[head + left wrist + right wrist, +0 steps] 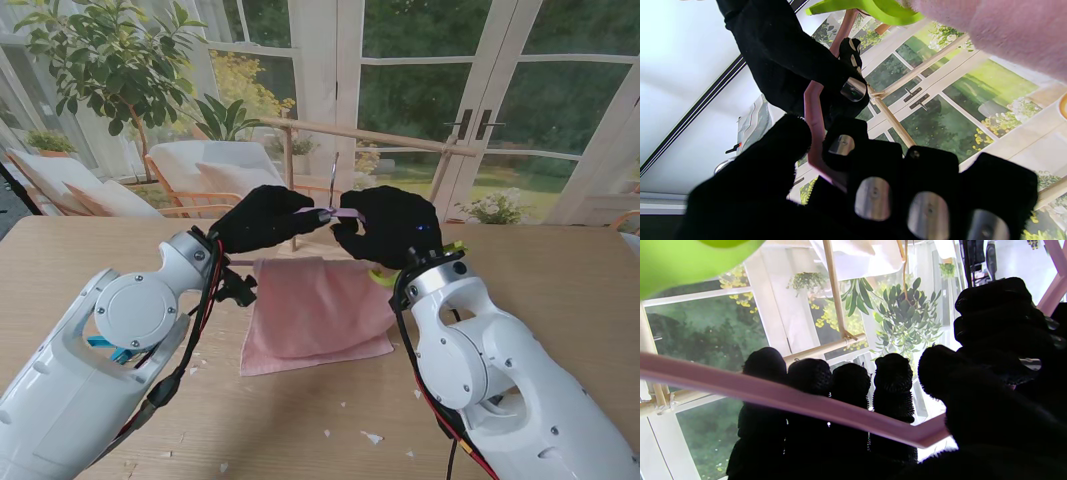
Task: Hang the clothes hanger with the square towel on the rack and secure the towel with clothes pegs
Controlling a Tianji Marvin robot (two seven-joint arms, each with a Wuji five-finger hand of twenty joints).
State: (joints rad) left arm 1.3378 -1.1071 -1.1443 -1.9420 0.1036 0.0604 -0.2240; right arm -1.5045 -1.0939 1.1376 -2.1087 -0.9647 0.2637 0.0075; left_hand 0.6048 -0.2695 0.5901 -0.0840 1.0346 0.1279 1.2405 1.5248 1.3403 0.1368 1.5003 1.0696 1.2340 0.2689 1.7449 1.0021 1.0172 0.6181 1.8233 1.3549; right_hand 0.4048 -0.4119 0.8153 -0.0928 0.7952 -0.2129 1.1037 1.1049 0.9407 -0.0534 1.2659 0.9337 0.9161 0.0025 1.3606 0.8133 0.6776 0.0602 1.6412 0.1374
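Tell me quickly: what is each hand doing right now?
Left hand: shut on the hanger.
Right hand: closing on the hanger too.

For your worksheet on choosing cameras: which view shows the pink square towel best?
The stand view: the pink square towel hangs in full between both arms. The left wrist view catches only a blurred pink corner; the right wrist view shows none of it.

pink hanger (335,213) aloft, pink towel (318,312) draped (wrinkled)

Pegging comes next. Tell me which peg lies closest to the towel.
The green peg, at the right edge of the pink towel beside the right hand. The blue peg lies apart on the left, half hidden under the left arm.
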